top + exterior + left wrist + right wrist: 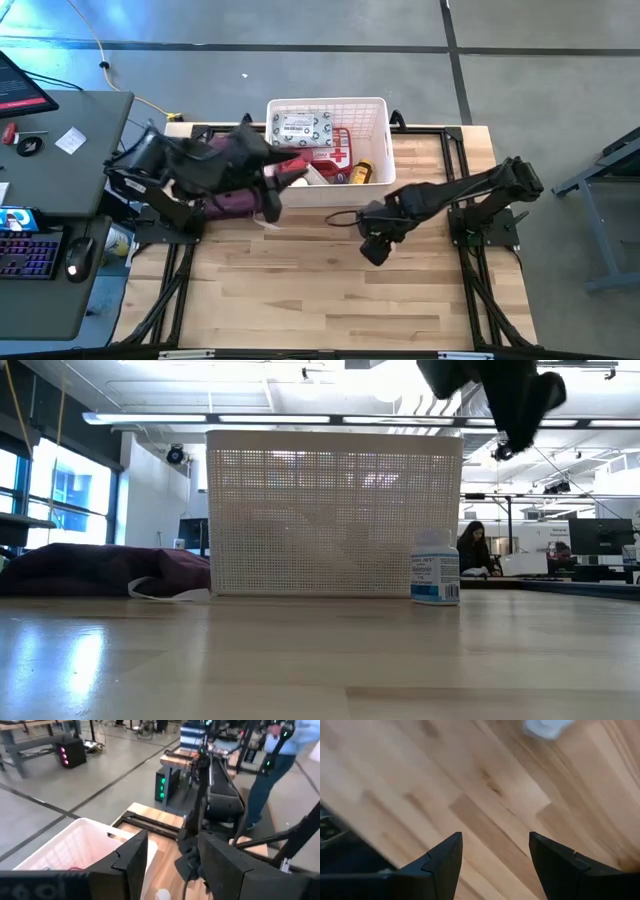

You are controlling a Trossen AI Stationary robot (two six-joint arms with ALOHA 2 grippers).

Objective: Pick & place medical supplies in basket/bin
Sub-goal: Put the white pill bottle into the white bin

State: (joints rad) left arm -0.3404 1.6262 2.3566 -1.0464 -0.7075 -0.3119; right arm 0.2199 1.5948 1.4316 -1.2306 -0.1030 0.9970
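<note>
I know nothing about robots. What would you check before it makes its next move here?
1. Right gripper open and empty, above the table: ok.
2. Left gripper open and empty, near the basket: ok.
3. Small bottle upright on the table, outside the basket: ok.
4. Free room in the basket: ok.
5. Right gripper lined up with the small bottle: not yet.

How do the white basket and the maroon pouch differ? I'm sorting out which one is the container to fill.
The white basket is a rigid tub with slotted sides standing upright; the maroon pouch is soft fabric lying low and slumped. The basket stands much taller than the pouch. The basket is open-topped and holds supplies, including a red first-aid case; the pouch shows no contents. Both rest on the wooden table, side by side.
</note>
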